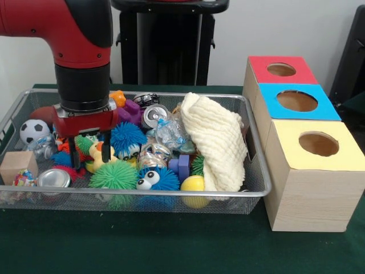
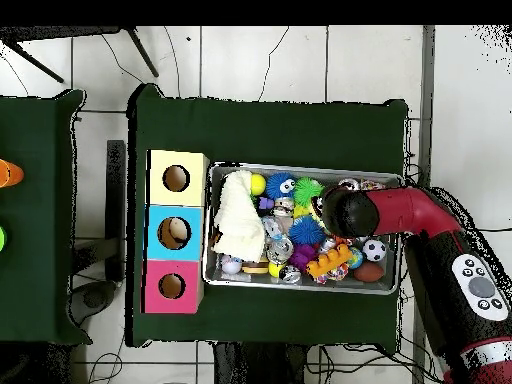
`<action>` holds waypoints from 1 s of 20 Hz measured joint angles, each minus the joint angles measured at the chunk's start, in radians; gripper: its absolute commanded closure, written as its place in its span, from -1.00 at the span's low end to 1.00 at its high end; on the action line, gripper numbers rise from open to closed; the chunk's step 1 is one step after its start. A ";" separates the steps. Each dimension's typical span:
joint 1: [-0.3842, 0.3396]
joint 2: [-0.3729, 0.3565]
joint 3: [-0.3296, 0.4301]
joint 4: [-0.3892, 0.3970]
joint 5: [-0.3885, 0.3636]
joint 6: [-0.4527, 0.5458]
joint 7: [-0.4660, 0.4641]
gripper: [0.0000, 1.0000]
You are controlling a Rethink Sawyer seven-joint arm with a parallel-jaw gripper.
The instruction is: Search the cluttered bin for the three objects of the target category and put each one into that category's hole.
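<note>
The bin (image 1: 171, 194) is a shallow silver wire-mesh basket full of toys; it also shows in the overhead view (image 2: 290, 289). My gripper (image 1: 89, 162) is down in the bin's left part, open. Its black fingers (image 1: 74, 157) stand either side of a yellow duck toy (image 1: 100, 155) and a small green spiky ball (image 1: 85, 144). Three wooden boxes stand beside the bin, each with a round hole: red top (image 1: 281, 69), blue top (image 1: 296, 101), yellow top (image 1: 318, 144). In the overhead view the arm's wrist (image 2: 346, 211) covers the gripper.
In the bin: a cream cloth (image 1: 214, 142), soccer ball (image 1: 34, 130), wooden block (image 1: 17, 164), silver can (image 1: 54, 178), green spiky ball (image 1: 114, 176), blue spiky ball with eyes (image 1: 155, 179), yellow ball (image 1: 193, 184), purple block (image 1: 183, 165), crushed can (image 1: 154, 116).
</note>
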 measured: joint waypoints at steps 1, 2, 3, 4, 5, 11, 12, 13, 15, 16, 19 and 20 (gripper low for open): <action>0.000 0.000 0.000 -0.001 0.000 0.001 0.000 -1.00; 0.000 0.000 0.000 -0.002 0.000 0.002 0.000 -1.00; 0.000 0.000 0.001 -0.002 0.000 0.007 0.000 -1.00; 0.000 0.000 0.001 -0.003 0.000 0.012 0.000 -1.00; 0.000 0.000 0.001 -0.003 0.000 0.015 0.000 -1.00; -0.008 0.000 0.009 -0.003 0.006 0.063 0.000 -1.00; -0.010 0.000 0.012 -0.003 0.007 0.072 0.000 -1.00; -0.013 0.000 0.015 -0.003 0.008 0.081 0.000 -1.00; -0.018 0.000 0.020 -0.003 0.010 0.097 0.000 -1.00; -0.021 0.000 0.025 -0.003 0.011 0.110 0.000 -1.00; -0.027 0.000 0.031 -0.003 0.011 0.127 0.000 -1.00; -0.028 0.000 0.032 -0.003 0.011 0.130 0.000 -1.00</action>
